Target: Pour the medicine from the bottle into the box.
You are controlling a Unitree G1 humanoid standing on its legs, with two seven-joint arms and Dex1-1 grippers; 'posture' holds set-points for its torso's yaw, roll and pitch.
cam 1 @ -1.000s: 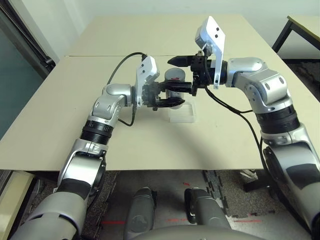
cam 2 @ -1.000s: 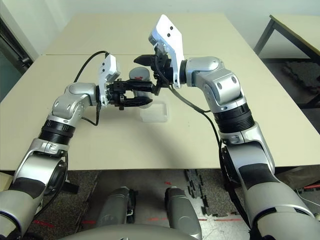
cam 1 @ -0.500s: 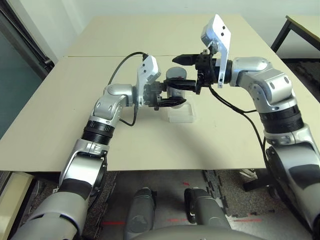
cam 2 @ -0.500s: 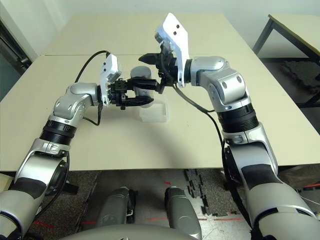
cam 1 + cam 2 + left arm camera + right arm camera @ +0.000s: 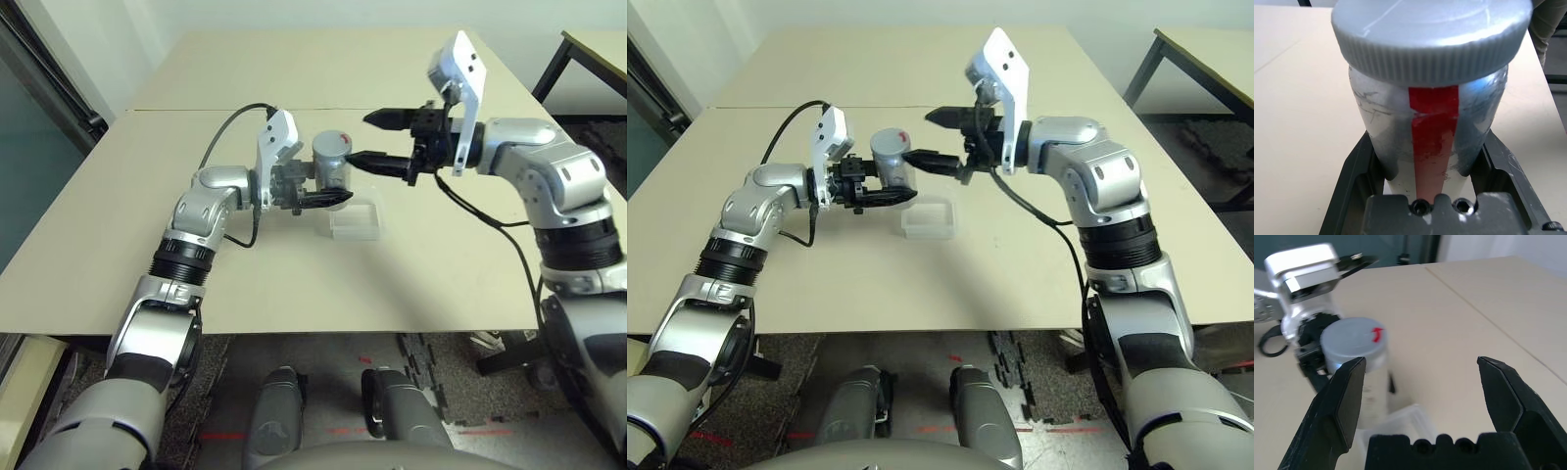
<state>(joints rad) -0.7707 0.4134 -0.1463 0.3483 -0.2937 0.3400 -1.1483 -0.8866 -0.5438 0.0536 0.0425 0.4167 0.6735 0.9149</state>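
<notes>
The clear box [image 5: 355, 221] lay on the table [image 5: 294, 284]. Just behind it, the left pincer [image 5: 323, 191] pinched the upright silvery bottle [image 5: 331, 164], red-striped, its ribbed grey cap on. The right pincer [image 5: 377, 139] hung spread beside the cap.

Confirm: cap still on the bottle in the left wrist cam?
Yes, the bottle sits between the left claw fingers with its ribbed grey cap closed over the top.

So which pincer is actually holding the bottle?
The left pincer: its fingers are clamped on the bottle. The right pincer is open beside it, holding nothing.
</notes>
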